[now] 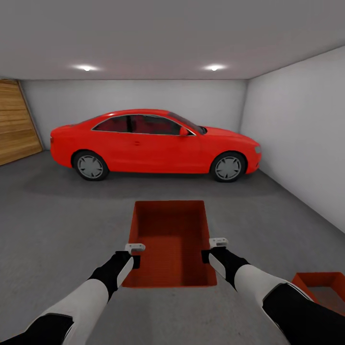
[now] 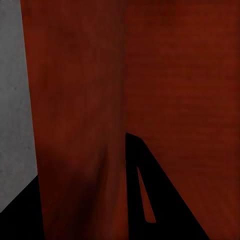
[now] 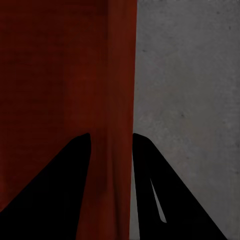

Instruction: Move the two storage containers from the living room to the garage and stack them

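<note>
I am in the garage. One red-orange storage container (image 1: 170, 239), lidless, hangs level in front of me between both arms. My left gripper (image 1: 136, 260) is shut on its left wall (image 2: 80, 125), with a dark finger (image 2: 160, 200) on each side of it. On the opposite wall (image 3: 117, 100) my right gripper (image 1: 206, 255) is shut the same way, one finger (image 3: 55, 195) inside the box and one outside. The second storage container (image 1: 322, 287) sits on the dark grey floor (image 1: 57, 215) at my lower right, partly cut off by the picture's edge and my right arm.
A red coupe (image 1: 153, 143) is parked across the room beyond the held box. A wood-panelled door (image 1: 17, 122) is at the far left. A white wall (image 1: 302, 143) runs along the right. Open floor lies between me and the car.
</note>
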### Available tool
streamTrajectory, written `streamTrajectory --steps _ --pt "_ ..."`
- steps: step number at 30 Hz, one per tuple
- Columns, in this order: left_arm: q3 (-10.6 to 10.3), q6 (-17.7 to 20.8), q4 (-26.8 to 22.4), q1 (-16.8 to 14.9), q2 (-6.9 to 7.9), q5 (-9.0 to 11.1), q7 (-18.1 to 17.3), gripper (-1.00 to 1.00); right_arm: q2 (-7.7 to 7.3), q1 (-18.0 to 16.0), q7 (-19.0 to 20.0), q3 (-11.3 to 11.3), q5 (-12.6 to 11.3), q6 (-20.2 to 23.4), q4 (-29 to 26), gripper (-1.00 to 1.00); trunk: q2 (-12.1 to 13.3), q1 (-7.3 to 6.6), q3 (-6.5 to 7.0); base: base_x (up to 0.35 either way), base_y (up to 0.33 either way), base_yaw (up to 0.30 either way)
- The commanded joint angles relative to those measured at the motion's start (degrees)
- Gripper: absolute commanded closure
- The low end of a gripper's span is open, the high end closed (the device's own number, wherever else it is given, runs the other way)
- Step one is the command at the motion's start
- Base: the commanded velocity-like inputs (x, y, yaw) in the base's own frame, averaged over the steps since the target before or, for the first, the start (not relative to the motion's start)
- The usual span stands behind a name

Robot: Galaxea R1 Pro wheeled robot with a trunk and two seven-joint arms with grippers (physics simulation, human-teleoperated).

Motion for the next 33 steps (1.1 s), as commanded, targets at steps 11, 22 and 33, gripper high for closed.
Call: streamTrajectory --steps 11,22,33 --pt "-1.67 0.3 0.0 0.01 0.51 1.0 0.61 1.0 -0.04 -0.09 0.61 0.58 -1.48 0.2 -0.27 1.0 -0.14 0.07 -0.13 0.322 0.0 0.0" --pt "-1.68 0.3 0.0 0.01 0.51 0.98 0.61 1.0 -0.04 -0.09 0.57 0.58 -1.48 0.15 -0.27 1.0 -0.14 0.07 -0.13 0.322 0.0 0.0" --pt "-1.67 0.3 0.03 0.01 0.51 0.98 0.61 1.0 -0.15 -0.09 0.51 0.58 -1.41 0.16 -0.27 1.0 -0.14 0.07 -0.05 0.322 0.0 -0.057"
